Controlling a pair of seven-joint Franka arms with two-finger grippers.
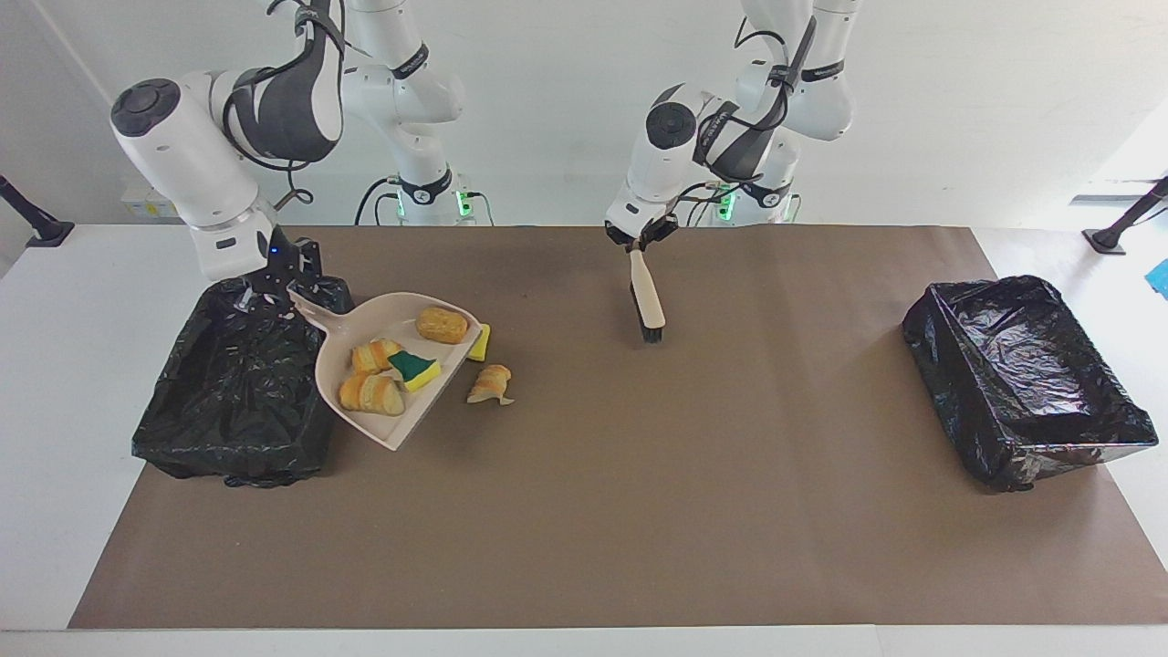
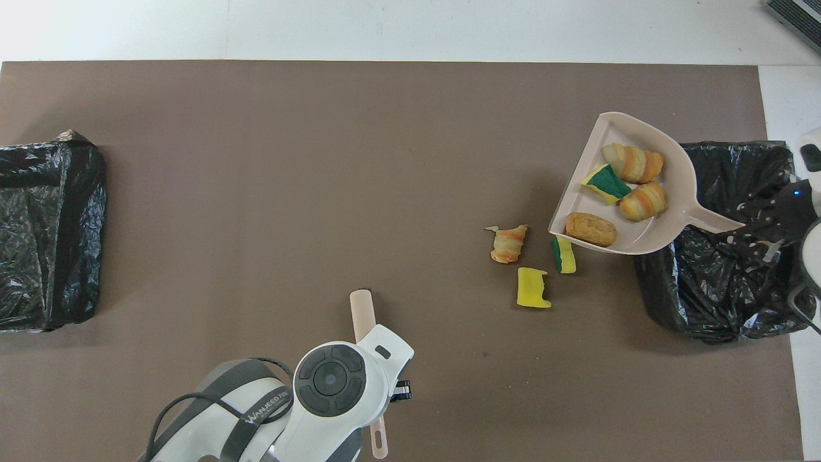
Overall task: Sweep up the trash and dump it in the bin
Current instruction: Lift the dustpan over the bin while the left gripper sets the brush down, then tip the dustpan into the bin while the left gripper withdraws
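Dustpan carried over a lined bin while three scraps stay on the counter.

The right end effector (image 1: 285,274) is pinched on the handle of the beige dustpan (image 1: 401,319), over the black-lined bin (image 1: 233,401) at the right arm's end of the counter (image 1: 584,511); the pan holds four pieces of trash (image 1: 370,391): two croissant pieces, a bread chunk and a green-topped sponge. A croissant piece (image 2: 508,244), a green-and-yellow sponge (image 2: 564,255) and a yellow sponge (image 2: 532,288) lie on the brown mat just beside the pan. The left end effector (image 1: 641,239) is clamped on the beige brush (image 1: 647,297), over the middle of the mat's edge nearest the arms. A second lined bin (image 1: 1027,379) sits at the left arm's end.
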